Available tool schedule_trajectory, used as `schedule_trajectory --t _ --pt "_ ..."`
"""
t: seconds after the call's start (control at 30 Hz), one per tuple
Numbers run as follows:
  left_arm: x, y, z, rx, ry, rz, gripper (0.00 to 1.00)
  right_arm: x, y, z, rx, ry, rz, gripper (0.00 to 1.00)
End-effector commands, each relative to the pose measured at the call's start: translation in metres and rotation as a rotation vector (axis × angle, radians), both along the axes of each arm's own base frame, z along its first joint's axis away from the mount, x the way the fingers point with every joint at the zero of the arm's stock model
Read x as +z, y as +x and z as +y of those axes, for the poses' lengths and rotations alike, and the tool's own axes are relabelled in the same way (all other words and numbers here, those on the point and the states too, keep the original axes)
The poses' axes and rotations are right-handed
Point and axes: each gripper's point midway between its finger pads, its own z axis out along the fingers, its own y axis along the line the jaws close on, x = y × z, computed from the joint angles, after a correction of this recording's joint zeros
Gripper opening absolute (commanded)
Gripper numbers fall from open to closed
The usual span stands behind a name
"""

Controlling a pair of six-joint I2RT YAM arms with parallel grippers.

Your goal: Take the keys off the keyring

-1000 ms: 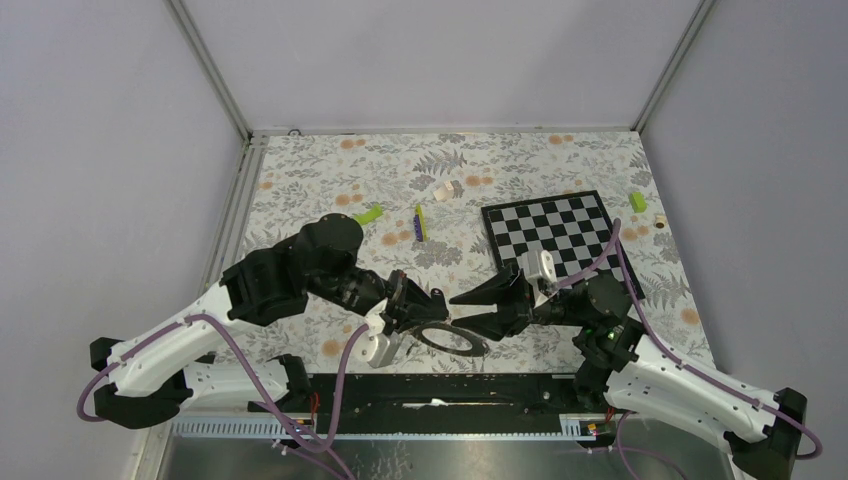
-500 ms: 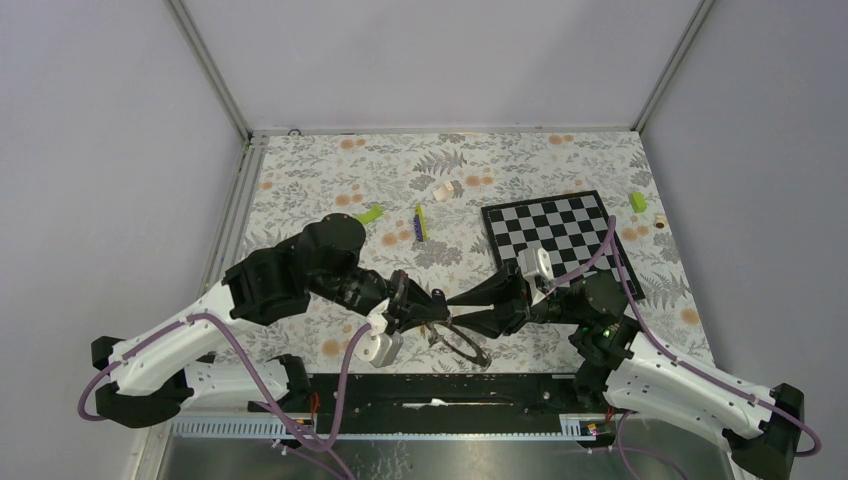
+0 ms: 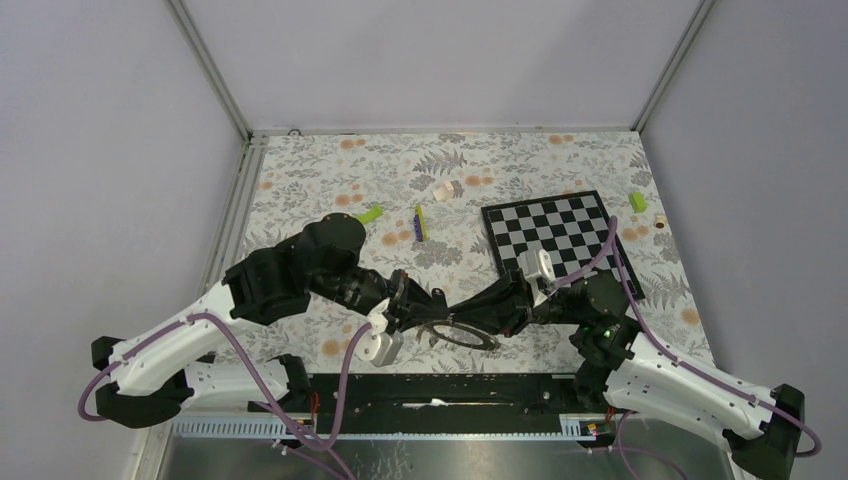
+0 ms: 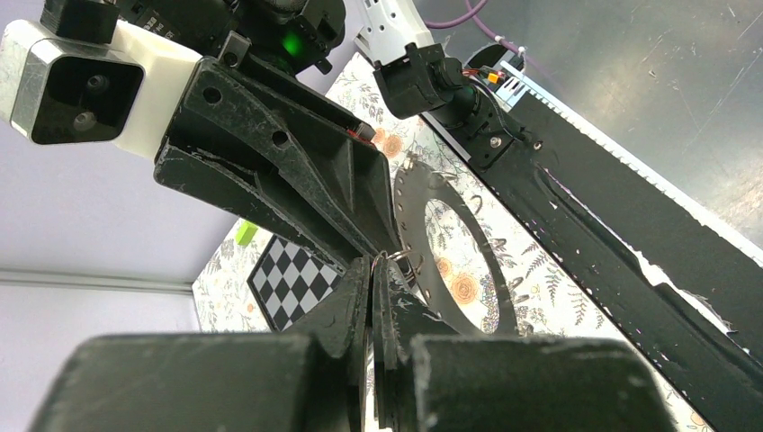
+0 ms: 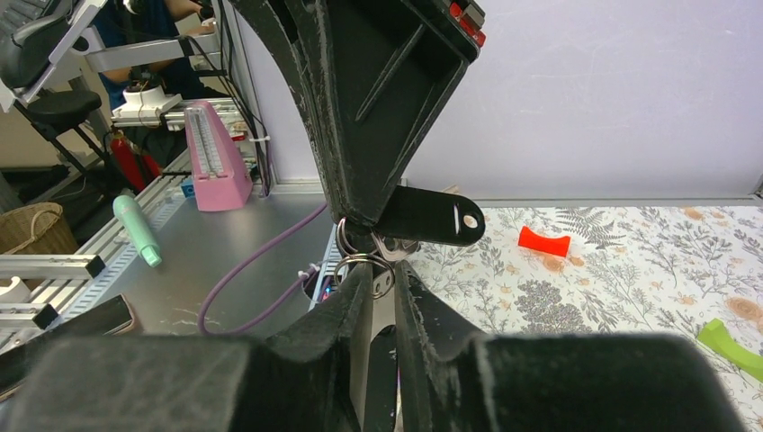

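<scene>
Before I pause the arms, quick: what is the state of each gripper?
Left gripper: shut on the keyring.
Right gripper: almost closed; grip cannot be told.

Desk: What grips the keyring?
Stringer: The left gripper, fingers pressed shut at its rim; the right gripper meets it tip to tip.
Desk: Behind them?
Stringer: Checkered board and green block, toward the table's far edge.

The keyring, a large flat silvery-grey hoop, is held steeply tilted near the front edge of the tabletop. A black-tagged key is seen hung from small wire rings, its tag pointing sideways.
</scene>
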Motion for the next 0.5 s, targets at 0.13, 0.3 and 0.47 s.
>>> schedule_trajectory --t 0.13,0.3,0.47 --pt "0.0215 -0.0003 -0.0022 -0.010 -0.083 -0.049 0.00 0.0168 -0.0060 -0.0068 0.009 0.049 -0.030 0.12" --pt "0.0231 -0.0004 -0.0002 -0.003 -0.087 -0.049 0.00 0.0172 -0.0055 -0.0086 -0.003 0.038 -0.045 0.06" --pt "0.0225 -0.0009 0.0006 -0.002 -0.086 -0.048 0.00 0.0158 -0.0030 -0.0094 -0.021 0.029 -0.045 0.03"
